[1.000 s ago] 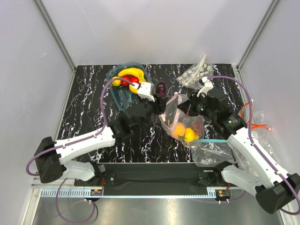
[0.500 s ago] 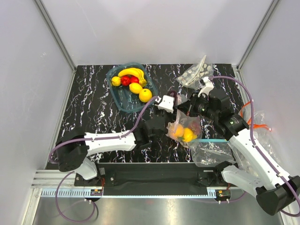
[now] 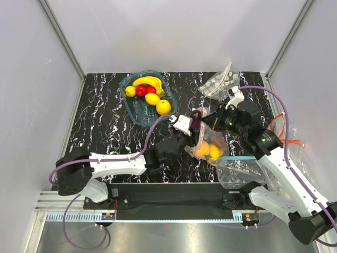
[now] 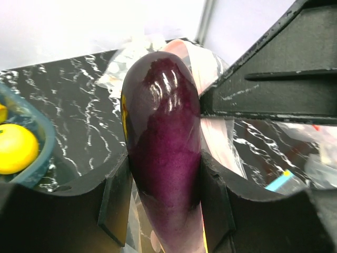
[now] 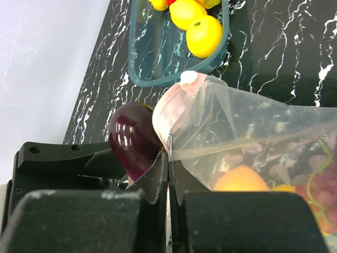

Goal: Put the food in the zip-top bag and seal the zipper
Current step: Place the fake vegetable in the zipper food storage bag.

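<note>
My left gripper (image 3: 188, 123) is shut on a glossy dark purple, eggplant-shaped toy food (image 4: 163, 142), which also shows in the top view (image 3: 195, 120), and holds it right at the mouth of the zip-top bag (image 3: 209, 143). In the left wrist view my left gripper (image 4: 163, 205) clamps the toy between both pads. My right gripper (image 5: 169, 163) is shut on the bag's pink-red zipper strip (image 5: 171, 108) and holds the mouth up. Inside the bag (image 5: 253, 126) lie orange and yellow fruits (image 3: 206, 150) and a grape cluster (image 5: 321, 179).
A teal tub (image 3: 128, 108) at the back left holds a banana, lemons, an orange and a red fruit. A clear bag with a teal-blue strip (image 3: 239, 168) lies at the front right. Another crumpled dotted bag (image 3: 221, 81) lies at the back right.
My left arm has carried the purple toy from beside the tub to the right and nearer, up to the bag's mouth. My right gripper has kept hold of the bag, which shifted slightly.
</note>
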Controlling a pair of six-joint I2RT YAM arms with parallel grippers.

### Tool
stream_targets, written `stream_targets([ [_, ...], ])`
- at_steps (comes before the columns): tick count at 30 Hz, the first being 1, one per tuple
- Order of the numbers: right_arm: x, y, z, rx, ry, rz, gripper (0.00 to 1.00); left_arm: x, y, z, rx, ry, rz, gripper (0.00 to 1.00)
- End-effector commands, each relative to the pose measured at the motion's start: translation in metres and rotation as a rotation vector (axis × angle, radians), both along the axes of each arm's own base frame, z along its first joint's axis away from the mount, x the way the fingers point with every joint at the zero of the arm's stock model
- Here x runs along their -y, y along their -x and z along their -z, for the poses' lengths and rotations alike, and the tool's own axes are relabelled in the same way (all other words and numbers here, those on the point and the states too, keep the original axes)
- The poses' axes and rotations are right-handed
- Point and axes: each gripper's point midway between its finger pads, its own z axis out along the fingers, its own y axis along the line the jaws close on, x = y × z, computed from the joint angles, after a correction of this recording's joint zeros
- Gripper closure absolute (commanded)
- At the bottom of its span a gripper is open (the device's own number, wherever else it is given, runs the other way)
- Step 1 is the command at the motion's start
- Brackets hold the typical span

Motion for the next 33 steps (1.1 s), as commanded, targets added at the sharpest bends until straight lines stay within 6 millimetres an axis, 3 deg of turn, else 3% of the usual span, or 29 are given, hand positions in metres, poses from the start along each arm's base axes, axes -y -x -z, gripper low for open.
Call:
stream_targets([
  [1,0.003,-0.004,-0.04,0.109,-0.05,0.031,1.0,0.021,0.028,-0.023,-0.028,0.101,0.187,0.72],
  [6,0.006,-0.002,-0.04,0.117,-0.056,0.045,1.0,0.027,0.035,-0.016,-0.087,0.076,0.232,0.68],
  [14,0.008,0.004,-0.048,0.137,-0.077,0.044,1.0,0.031,0.032,-0.007,-0.155,-0.003,0.217,0.37],
  [17,0.01,0.005,-0.05,0.142,-0.073,0.047,1.0,0.026,0.02,-0.006,-0.199,0.0,0.205,0.3],
  [21,0.012,0.005,-0.047,0.138,-0.067,0.06,1.0,0.027,0.021,-0.007,-0.244,0.0,0.254,0.16],
  [24,0.014,0.004,-0.043,0.132,-0.064,0.07,1.0,0.025,0.029,-0.019,-0.234,-0.008,0.301,0.14],
  [27,0.015,0.004,-0.04,0.129,-0.057,0.074,1.0,0.018,0.045,-0.048,-0.238,0.011,0.394,0.13],
  [28,0.016,0.004,-0.04,0.131,-0.057,0.078,1.0,0.012,0.049,-0.064,-0.226,0.031,0.403,0.13],
  [30,0.016,0.004,-0.039,0.129,-0.052,0.079,1.0,0.0,0.053,-0.07,-0.236,0.006,0.393,0.13],
  [31,0.016,0.004,-0.04,0.133,-0.054,0.079,1.0,-0.008,0.053,-0.085,-0.224,0.019,0.378,0.13],
  [33,0.016,0.004,-0.04,0.134,-0.05,0.078,1.0,-0.022,0.05,-0.081,-0.238,-0.031,0.333,0.13],
])
